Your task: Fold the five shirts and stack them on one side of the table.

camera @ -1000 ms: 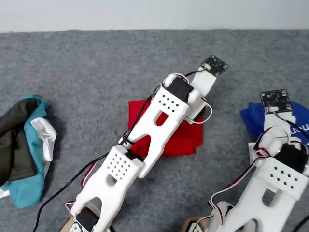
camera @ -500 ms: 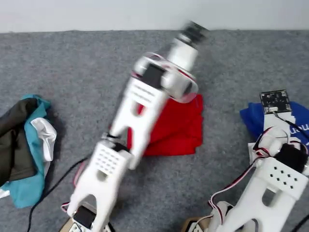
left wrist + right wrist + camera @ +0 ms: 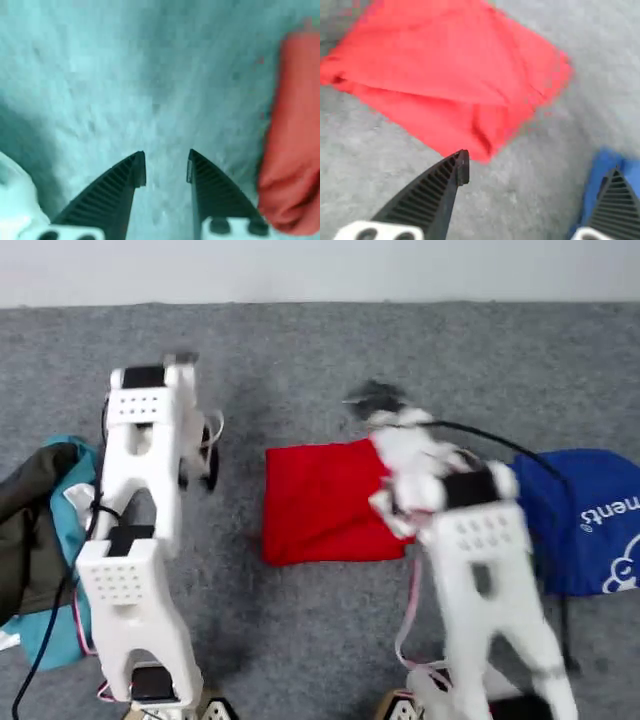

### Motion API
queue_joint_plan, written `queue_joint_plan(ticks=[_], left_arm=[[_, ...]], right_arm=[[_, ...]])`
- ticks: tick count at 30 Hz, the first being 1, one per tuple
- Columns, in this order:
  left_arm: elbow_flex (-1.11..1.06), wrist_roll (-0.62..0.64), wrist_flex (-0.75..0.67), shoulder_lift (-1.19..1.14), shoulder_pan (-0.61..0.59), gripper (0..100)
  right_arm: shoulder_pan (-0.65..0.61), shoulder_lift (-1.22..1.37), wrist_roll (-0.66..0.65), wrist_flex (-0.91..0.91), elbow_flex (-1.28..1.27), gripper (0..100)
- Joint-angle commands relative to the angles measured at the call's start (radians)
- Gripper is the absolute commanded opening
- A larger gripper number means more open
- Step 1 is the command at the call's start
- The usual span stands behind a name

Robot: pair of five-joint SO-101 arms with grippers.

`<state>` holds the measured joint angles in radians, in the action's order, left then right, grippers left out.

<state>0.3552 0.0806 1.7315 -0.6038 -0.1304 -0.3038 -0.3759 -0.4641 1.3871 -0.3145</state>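
Observation:
A folded red shirt (image 3: 320, 505) lies flat in the middle of the grey table (image 3: 300, 360). A blue shirt (image 3: 585, 520) with white print rests at the right. At the left edge lies a crumpled pile (image 3: 45, 550) of black, teal and white shirts. My left arm (image 3: 150, 440) stands between the pile and the red shirt. Its gripper (image 3: 164, 167) is open over bare carpet, with the red shirt (image 3: 290, 145) off to one side. My right arm (image 3: 470, 530) leans over the red shirt's right edge. Its gripper (image 3: 537, 175) is wide open above the red shirt's (image 3: 450, 75) corner, with the blue shirt (image 3: 600, 170) close by.
Grey carpet-like cloth covers the whole table. A pale wall (image 3: 320, 270) runs along the far edge. There is free room at the back of the table and in front of the red shirt.
My left arm has swung away from over the red shirt to the left, toward the pile. My right arm has moved from beside the blue shirt to the red shirt's right edge, uncovering the blue shirt.

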Motion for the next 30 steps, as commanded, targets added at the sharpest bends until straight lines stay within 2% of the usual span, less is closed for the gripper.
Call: queue_joint_plan(ticks=[1,7,13,21,26,30], left_arm=[[-0.107,-0.014,0.018,0.075,-0.011,14],[-0.136,-0.008,0.003,0.018,0.014,14],[-0.136,-0.006,-0.060,-0.060,0.066,14],[-0.134,-0.006,-0.071,-0.071,0.068,10],[-0.134,-0.011,-0.072,-0.068,0.071,10],[-0.134,-0.011,-0.072,-0.066,0.066,10]], right_arm=[[-0.082,0.268,0.009,0.122,0.341,40.0],[-0.101,0.691,-0.074,0.390,0.881,40.0],[-0.076,0.954,-0.083,0.406,1.183,40.0],[-0.090,1.047,-0.187,0.406,1.261,39.6],[-0.102,1.127,-0.204,0.380,1.264,29.9],[-0.102,1.178,-0.203,0.335,1.264,28.8]])
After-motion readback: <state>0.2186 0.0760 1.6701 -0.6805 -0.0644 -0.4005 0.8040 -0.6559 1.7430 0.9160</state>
